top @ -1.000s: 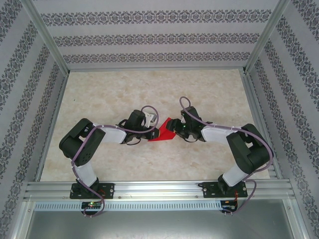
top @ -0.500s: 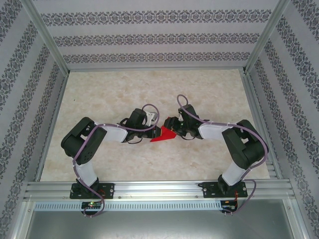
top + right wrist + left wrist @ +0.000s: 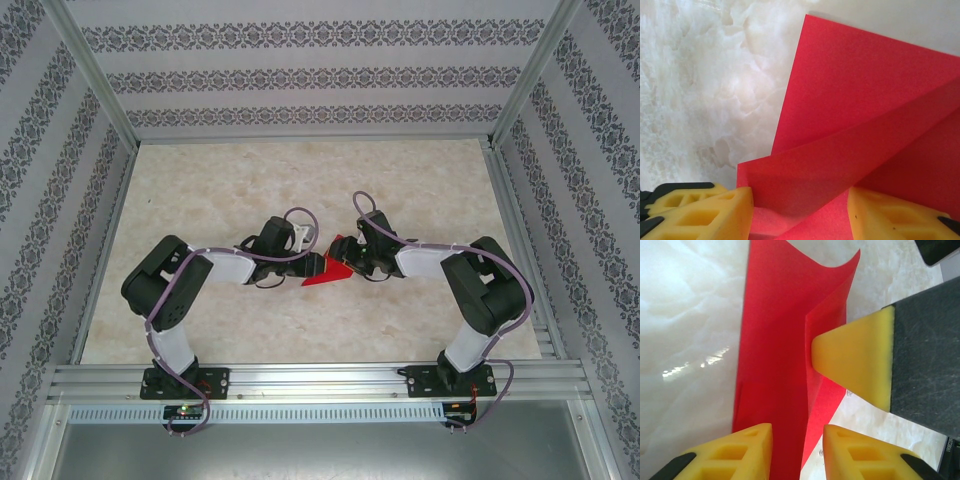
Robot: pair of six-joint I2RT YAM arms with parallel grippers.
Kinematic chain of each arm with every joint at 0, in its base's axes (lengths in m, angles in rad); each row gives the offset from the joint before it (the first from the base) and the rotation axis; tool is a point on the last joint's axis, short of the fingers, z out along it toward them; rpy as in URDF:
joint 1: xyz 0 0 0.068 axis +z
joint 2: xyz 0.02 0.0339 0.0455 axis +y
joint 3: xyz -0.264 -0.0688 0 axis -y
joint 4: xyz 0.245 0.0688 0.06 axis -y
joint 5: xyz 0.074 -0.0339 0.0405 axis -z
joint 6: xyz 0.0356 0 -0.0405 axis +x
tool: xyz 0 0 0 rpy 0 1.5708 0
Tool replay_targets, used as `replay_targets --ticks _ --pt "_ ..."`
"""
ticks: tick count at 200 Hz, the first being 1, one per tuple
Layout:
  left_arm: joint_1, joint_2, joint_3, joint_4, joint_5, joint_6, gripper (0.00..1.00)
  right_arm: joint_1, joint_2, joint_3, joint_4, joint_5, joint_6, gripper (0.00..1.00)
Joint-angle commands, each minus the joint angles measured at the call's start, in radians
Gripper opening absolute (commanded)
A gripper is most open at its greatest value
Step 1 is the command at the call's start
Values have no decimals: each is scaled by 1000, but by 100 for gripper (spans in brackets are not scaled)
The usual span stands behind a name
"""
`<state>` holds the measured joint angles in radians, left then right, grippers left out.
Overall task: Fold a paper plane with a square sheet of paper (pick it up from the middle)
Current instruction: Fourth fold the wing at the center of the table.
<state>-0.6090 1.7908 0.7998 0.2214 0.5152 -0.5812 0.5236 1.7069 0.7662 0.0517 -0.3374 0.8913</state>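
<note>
Rightward of centre, the right arm has swung in slightly toward its partner over the last second, and the red flap by its jaws is still raised, while the sheet of paper (image 3: 325,272) reads as much the same red wedge from above. It sits in the middle of the surface (image 3: 420,180), well away from every edge, pinched in the narrow space between the two arms.

The left end effector (image 3: 311,263) meets the sheet from the left side. Its jaws stand apart with the paper's crease running between them and straight away from the wrist (image 3: 797,442), so it is released rather than clamped. The right end effector (image 3: 347,257) comes in from the right, also released, its jaws spread wide over a flap that curls up off the sheet (image 3: 800,212). One right finger (image 3: 855,365) touches the flap's free edge.

By my judgement the coming move turns on that flap: it lies on the right arm's side, its fold line roughly parallel to the centre crease, so the right arm presses while the left steadies.
</note>
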Motion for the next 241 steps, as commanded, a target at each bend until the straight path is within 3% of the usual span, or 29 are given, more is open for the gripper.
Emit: replay_targets --ticks 1,33,111,161,241 --pt "13 -83 4 -25 -43 12 35 3 22 31 -69 47 -5 54" --pt "13 -172 -47 -1 -116 -26 36 6 35 62 -147 79 -4 56" --pt "12 -95 -24 38 74 -76 16 7 88 103 -247 92 26 58" --pt "10 -14 13 35 124 -79 13 6 88 105 -269 89 32 58" --pt "10 24 55 -78 50 -39 12 -10 40 66 -219 51 3 59"
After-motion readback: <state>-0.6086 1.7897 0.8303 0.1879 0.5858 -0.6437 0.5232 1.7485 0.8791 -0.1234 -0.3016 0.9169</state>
